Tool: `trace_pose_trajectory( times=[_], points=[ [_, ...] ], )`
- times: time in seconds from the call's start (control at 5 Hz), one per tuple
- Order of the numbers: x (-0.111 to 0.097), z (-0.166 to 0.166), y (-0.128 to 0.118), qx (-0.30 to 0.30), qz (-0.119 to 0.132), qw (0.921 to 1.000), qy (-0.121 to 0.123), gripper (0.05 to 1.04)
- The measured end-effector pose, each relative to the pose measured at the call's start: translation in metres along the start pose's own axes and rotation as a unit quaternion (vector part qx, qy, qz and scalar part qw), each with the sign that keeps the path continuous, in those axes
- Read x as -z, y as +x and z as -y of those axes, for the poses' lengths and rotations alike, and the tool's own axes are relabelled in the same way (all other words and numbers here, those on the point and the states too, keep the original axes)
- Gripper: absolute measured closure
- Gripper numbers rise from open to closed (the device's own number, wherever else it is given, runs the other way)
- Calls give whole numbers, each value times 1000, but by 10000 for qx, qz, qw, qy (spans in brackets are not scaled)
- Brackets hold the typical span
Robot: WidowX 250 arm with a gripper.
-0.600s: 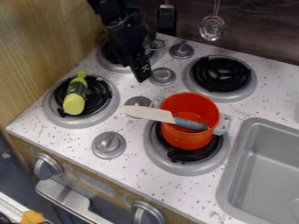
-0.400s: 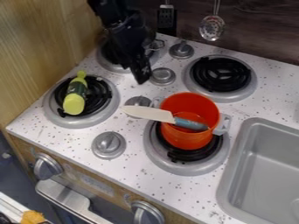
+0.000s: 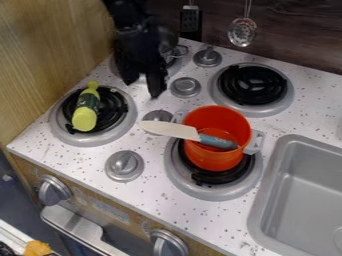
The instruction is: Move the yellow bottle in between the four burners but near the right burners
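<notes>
The black gripper [image 3: 142, 86] hangs over the back left of the stove, in front of the back left burner [image 3: 115, 68], its two fingers apart and nothing between them. The yellow bottle [image 3: 85, 113] lies on the front left burner [image 3: 61, 131], its narrow tip toward the back and its broad end toward the front. It is to the left of the gripper and apart from it. The right burners are the back right one [image 3: 285, 102] and the front right one [image 3: 182, 179].
An orange pot [image 3: 210, 157] stands on the front right burner, with a knife [image 3: 175, 130] lying across its rim. Metal knobs [image 3: 186, 87] rise between the burners. A grey sink [image 3: 304, 192] lies at the right, and a wooden wall [image 3: 50, 55] bounds the left.
The gripper has shifted slightly left and turned, and both fingers now show with a gap between them. Bottle, pot and knife have not moved.
</notes>
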State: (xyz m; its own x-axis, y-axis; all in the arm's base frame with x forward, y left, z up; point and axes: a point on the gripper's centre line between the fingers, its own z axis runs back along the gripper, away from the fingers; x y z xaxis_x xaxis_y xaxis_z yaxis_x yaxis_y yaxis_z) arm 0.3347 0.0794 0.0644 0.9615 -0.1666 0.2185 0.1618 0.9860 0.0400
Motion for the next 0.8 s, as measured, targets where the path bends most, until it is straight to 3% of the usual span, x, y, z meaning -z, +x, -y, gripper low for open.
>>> trace_pose_trajectory(
  times=[0.2, 0.4, 0.6, 0.8],
  points=[
    [-8, -5, -10, -1019, -268, 9931, 515, 85],
    [-15, -13, -22, -1586, -437, 9834, 763, 85],
    [-17, -25, -40, -2146, -602, 9676, 1186, 85],
    [-19, -29, -45, -2533, -700, 9553, 1353, 85]
  ],
)
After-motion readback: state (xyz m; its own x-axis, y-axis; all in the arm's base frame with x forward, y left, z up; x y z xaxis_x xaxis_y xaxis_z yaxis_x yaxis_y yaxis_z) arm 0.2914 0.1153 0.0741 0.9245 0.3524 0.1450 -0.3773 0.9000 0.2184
